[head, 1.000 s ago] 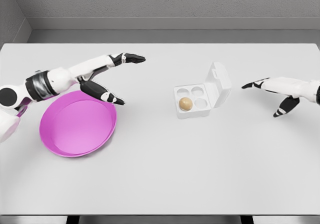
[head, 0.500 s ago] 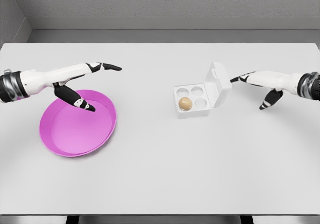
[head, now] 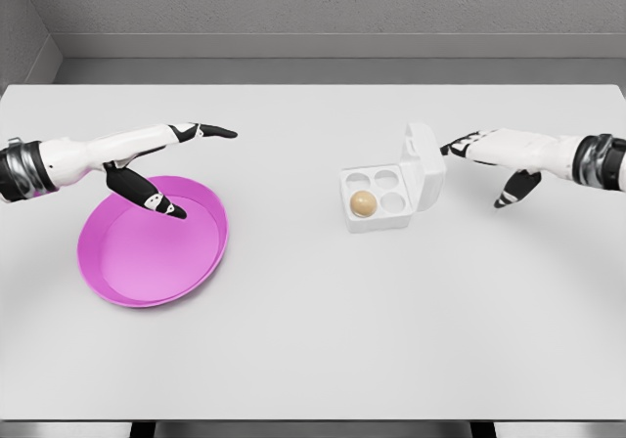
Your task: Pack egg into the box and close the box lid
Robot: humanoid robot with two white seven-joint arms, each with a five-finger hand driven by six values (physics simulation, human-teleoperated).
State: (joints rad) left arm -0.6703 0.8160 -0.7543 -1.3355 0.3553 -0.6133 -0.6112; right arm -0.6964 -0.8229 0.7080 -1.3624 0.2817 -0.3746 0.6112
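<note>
A white egg box (head: 378,201) stands a little right of the table's middle, with a tan egg (head: 363,202) in its front-left cup. Its lid (head: 423,164) is raised, leaning over the tray from the right side. My right hand (head: 484,159) is open, fingers stretched leftward, and its fingertips (head: 448,149) touch the back of the lid near the top. My left hand (head: 181,159) is open over the far rim of the pink plate, holding nothing.
A pink round plate (head: 153,240) lies at the left of the white table (head: 313,340). A grey wall runs behind the table's far edge.
My right hand has moved left and reached the back of the lid, tilting it further over the tray. The left arm pulled back leftward and now holds still.
</note>
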